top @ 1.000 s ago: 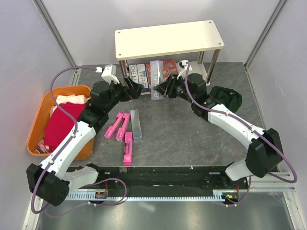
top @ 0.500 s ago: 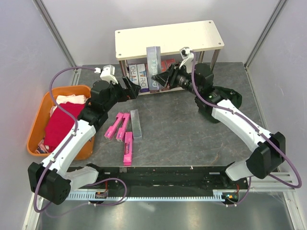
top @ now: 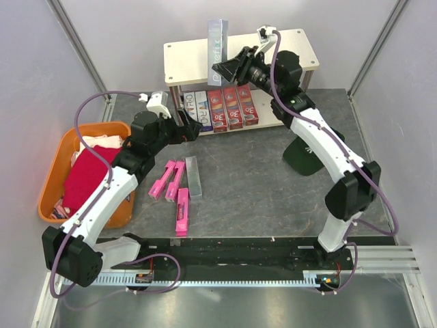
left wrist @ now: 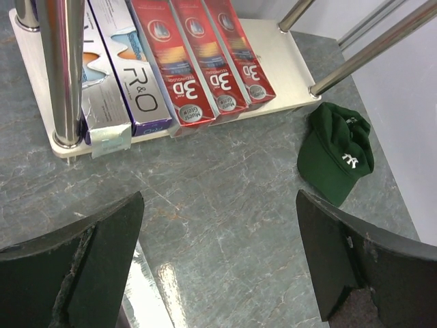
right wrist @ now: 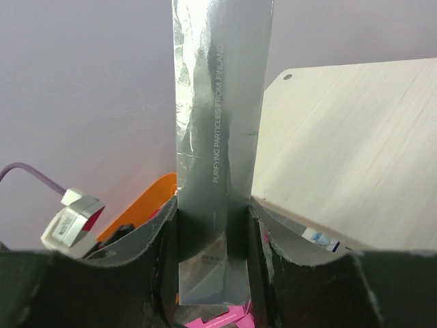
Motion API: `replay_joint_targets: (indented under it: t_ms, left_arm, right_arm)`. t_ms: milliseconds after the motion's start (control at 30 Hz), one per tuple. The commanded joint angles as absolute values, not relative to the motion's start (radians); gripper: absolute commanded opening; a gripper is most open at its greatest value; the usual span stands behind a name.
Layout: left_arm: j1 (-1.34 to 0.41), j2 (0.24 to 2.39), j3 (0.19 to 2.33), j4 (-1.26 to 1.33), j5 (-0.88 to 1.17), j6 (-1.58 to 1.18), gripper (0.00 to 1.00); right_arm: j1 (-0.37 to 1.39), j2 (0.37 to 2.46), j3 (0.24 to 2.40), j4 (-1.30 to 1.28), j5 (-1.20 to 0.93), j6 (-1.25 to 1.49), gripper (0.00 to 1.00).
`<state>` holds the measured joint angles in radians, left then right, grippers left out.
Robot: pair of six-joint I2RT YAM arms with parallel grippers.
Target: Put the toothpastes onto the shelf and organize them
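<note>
So the right fingers (right wrist: 147, 256) were clamped on the silver-grey toothpaste box (right wrist: 218, 137), upright up by the shelf (top: 273, 53) top board. I'd tip it flat before letting go. Left fingers (left wrist: 89, 266) were wide open, empty.

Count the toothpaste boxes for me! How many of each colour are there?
Pink boxes: 3
Silver boxes: 2
Red boxes: 3
Blue-and-white boxes: 2
Total: 10

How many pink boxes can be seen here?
3 pink boxes, all flat on the table: two side by side, one nearer the arm bases. The basket may hide more.
</note>
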<state>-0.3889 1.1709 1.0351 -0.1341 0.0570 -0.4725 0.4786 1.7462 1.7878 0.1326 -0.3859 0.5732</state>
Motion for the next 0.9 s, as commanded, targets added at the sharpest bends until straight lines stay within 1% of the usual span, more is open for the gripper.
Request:
replay_joint_targets:
  t_ms: [0, 133, 233, 300, 367, 400, 500, 533, 600, 633, 700, 800, 833, 867]
  left_arm:
    - [-0.382, 1.178, 1.085, -0.138, 0.081, -0.425, 1.00]
    - [-0.382, 1.190, 1.081, -0.140, 0.094, -0.428, 1.00]
    - [-0.382, 1.204, 1.081, -0.141, 0.106, -0.431, 1.00]
    - [-0.382, 1.210, 1.078, -0.140, 0.113, -0.440, 1.00]
    - [-0.382, 1.219, 1.080, -0.140, 0.120, -0.443, 1.00]
    - [-0.382, 1.224, 1.077, -0.140, 0.118, -0.446, 1.00]
    - [-0.380, 1.233, 1.080, -0.138, 0.121, -0.451, 1.00]
    - [-0.380, 1.238, 1.080, -0.140, 0.121, -0.451, 1.00]
    - [-0.380, 1.246, 1.083, -0.138, 0.120, -0.451, 1.00]
    - [-0.380, 1.249, 1.085, -0.140, 0.121, -0.451, 1.00]
    - [-0.380, 1.252, 1.086, -0.137, 0.121, -0.451, 1.00]
    - [-0.382, 1.256, 1.088, -0.135, 0.121, -0.454, 1.00]
    - [-0.380, 1.258, 1.085, -0.133, 0.124, -0.456, 1.00]
    - [-0.382, 1.256, 1.085, -0.133, 0.127, -0.457, 1.00]
  right_arm:
    - [0.443, 1.848, 1.936, 0.158, -0.449, 0.603, 0.27]
    - [0.425, 1.949, 2.087, 0.155, -0.492, 0.644, 0.27]
    - [0.419, 2.080, 2.225, 0.141, -0.544, 0.695, 0.28]
    - [0.411, 2.118, 2.301, 0.138, -0.558, 0.727, 0.29]
    - [0.407, 2.166, 2.331, 0.135, -0.560, 0.744, 0.32]
    - [0.403, 2.183, 2.371, 0.127, -0.561, 0.755, 0.33]
    - [0.391, 2.227, 2.396, 0.123, -0.577, 0.795, 0.35]
    - [0.390, 2.232, 2.390, 0.121, -0.574, 0.799, 0.39]
    - [0.385, 2.238, 2.382, 0.114, -0.568, 0.801, 0.43]
    - [0.382, 2.235, 2.376, 0.112, -0.563, 0.804, 0.52]
    - [0.376, 2.230, 2.362, 0.103, -0.552, 0.799, 0.55]
    - [0.367, 2.218, 2.346, 0.081, -0.522, 0.792, 0.67]
    - [0.364, 2.214, 2.339, 0.077, -0.511, 0.788, 0.75]
    - [0.359, 2.206, 2.321, 0.068, -0.497, 0.782, 0.78]
